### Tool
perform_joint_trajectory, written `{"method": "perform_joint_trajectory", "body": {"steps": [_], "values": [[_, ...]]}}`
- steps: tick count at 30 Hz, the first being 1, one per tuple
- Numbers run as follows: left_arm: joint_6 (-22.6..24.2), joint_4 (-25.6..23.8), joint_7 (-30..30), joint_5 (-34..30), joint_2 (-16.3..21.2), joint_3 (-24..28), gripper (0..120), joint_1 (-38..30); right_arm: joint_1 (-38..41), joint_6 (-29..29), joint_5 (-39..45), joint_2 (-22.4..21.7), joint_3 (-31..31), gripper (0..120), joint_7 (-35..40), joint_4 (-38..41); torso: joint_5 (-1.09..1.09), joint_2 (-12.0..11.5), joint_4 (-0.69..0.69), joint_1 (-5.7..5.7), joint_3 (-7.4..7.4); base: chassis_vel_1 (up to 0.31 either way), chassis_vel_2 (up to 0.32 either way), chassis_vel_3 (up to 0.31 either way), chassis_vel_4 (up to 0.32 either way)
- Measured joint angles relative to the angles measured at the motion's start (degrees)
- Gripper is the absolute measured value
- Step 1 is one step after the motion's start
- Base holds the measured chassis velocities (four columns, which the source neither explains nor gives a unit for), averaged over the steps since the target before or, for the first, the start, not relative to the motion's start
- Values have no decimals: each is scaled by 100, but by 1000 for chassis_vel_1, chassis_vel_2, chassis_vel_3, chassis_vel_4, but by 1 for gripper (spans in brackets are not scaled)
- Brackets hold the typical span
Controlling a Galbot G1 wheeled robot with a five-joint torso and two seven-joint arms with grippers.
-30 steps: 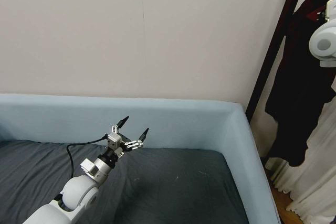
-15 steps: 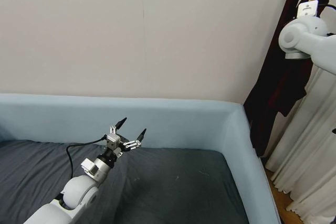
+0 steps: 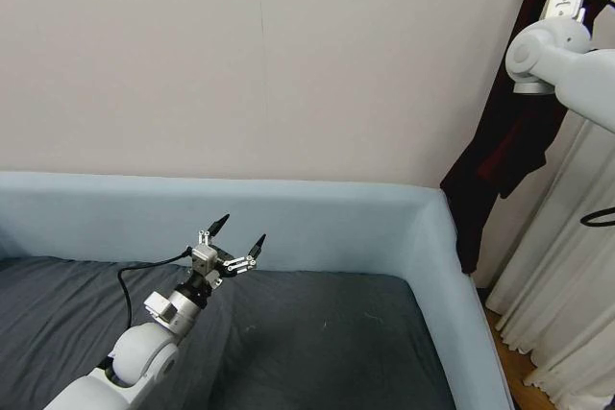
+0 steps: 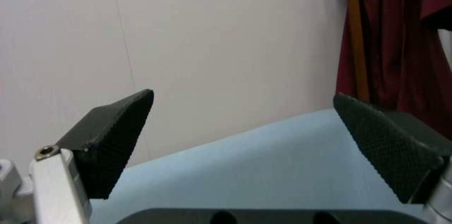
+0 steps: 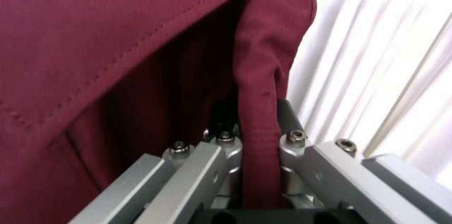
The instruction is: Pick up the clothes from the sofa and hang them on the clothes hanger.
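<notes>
Right end effector (image 5: 255, 123) is clamped on the creased maroon garment (image 5: 127, 49), beside white curtains (image 5: 381, 38). Left end effector (image 3: 237, 233) hovers spread above the blue sofa (image 3: 432, 266).

Soft, even light washes the pale wall (image 3: 259, 64) behind the sofa (image 3: 317, 213), leaving only faint shadows on its dark seat (image 3: 317, 343). To the sofa's right the hung garment (image 3: 495, 156) sits in deep shade, darkest in its folds, while the white curtain (image 3: 567, 266) beside it glows brightly. The left claw (image 3: 244, 228) shows dark against the sofa's blue backrest.
</notes>
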Motion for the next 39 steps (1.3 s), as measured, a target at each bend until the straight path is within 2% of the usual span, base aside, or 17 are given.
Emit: {"method": "perform_joint_trajectory", "body": {"steps": [17, 31, 39], "values": [[-140, 229, 13, -23, -107, 34, 100, -66, -202, -67, -119, -299, 103, 1, -318, -687, -1, 0, 0, -1, 0, 0, 0, 0, 0], [-182, 242, 39, -48, -164, 52, 100, -88, -272, 24, -175, -322, 74, 1, -419, -776, -1, 0, 0, -1, 0, 0, 0, 0, 0], [-195, 207, 40, -39, -166, -5, 100, -6, -343, -44, -273, -180, 34, 1, -402, -608, -2, 0, -1, -1, -1, 0, 0, 0, 0]]}}
